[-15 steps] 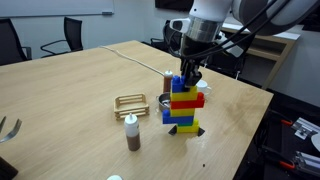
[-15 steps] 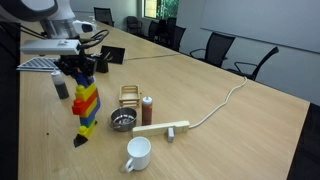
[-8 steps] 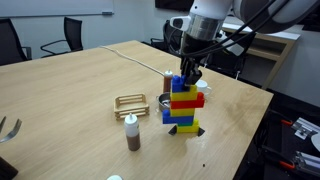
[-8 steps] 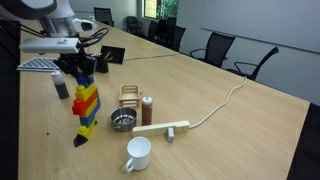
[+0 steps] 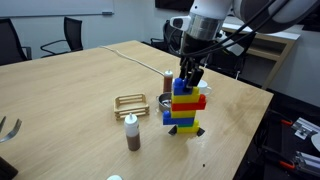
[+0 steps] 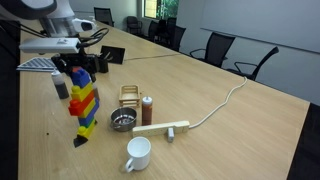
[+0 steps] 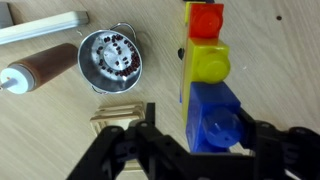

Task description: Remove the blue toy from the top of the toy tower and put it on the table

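The toy tower [image 5: 183, 108] [image 6: 84, 104] stands upright on the wooden table [image 5: 70, 90], built of blue, red and yellow blocks. The blue toy [image 7: 215, 125] [image 5: 179, 87] sits on top of it, still attached. My gripper [image 7: 205, 128] [image 5: 188, 77] [image 6: 78, 68] hangs directly over the tower. It is open, one finger on each side of the blue toy. In the wrist view a sliver of table shows between the left finger and the toy, while the right finger is close against it. Below the blue toy, yellow and red blocks show.
A small metal strainer [image 7: 110, 58], a brown bottle [image 7: 40, 65] and a wooden rack [image 5: 131, 101] lie beside the tower. A white mug [image 6: 138, 153] and a white power strip [image 6: 165, 128] with a cable are nearby. The table edge [image 5: 245, 140] is close behind the tower. Office chairs ring the table.
The jaws have spread further apart and now sit on either side of the blue toy. The arm and the tower have stayed in place.
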